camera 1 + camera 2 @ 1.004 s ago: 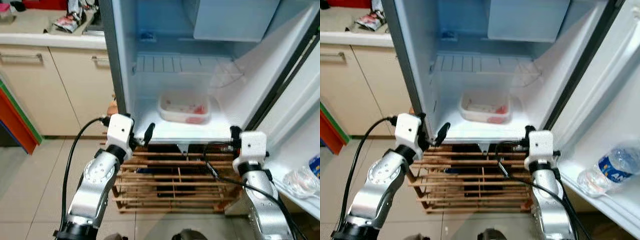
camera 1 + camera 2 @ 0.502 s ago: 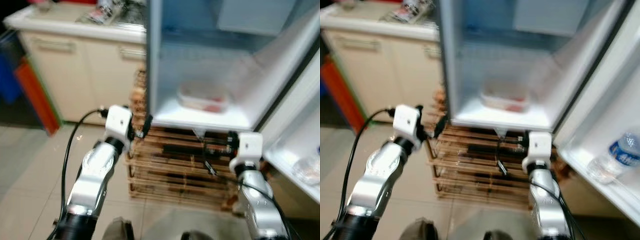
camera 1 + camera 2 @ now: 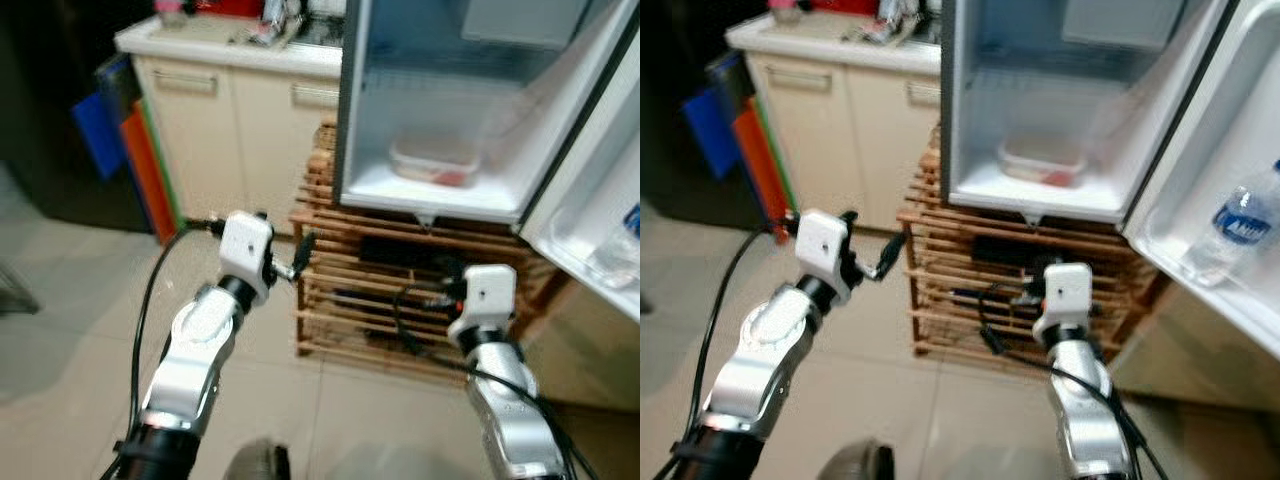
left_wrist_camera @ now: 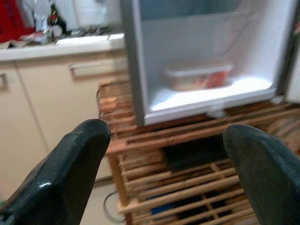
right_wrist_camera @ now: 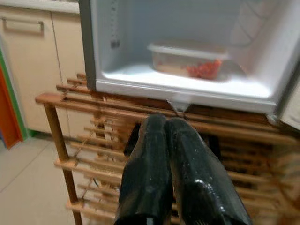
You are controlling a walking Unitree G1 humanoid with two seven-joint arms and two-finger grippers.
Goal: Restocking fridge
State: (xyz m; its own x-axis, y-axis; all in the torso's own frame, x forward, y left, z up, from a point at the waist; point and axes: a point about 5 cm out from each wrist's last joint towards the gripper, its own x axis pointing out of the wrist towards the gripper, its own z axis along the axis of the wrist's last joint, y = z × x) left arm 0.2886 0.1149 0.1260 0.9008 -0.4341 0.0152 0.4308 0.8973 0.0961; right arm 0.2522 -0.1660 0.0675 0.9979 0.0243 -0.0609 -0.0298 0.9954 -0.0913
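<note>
The fridge (image 3: 450, 110) stands open on a slatted wooden rack (image 3: 400, 300), its door (image 3: 1230, 180) swung out to one side, presumably so that both the shelves and the door pocket can be loaded. Beside the fridge runs a counter with cream cupboards (image 3: 240, 110); past these, farther from the fridge, red and blue boards (image 3: 125, 150) lean upright. On the floor of the fridge, toward its back, rests a lidded plastic tub (image 3: 1042, 160) with something red inside, lying flat where it cannot tip. A water bottle (image 3: 1230, 225) stands upright in the fridge door's pocket, held there by the pocket's rail. Both arms are raised in front of the fridge but well short of it, and neither carries anything. The left gripper (image 4: 161, 150) has its two fingers spread wide apart, as if ready to take hold; it points toward the fridge's lower edge. The right gripper (image 5: 171, 154) has its fingers pressed together on nothing, aimed at the rack just under the fridge
</note>
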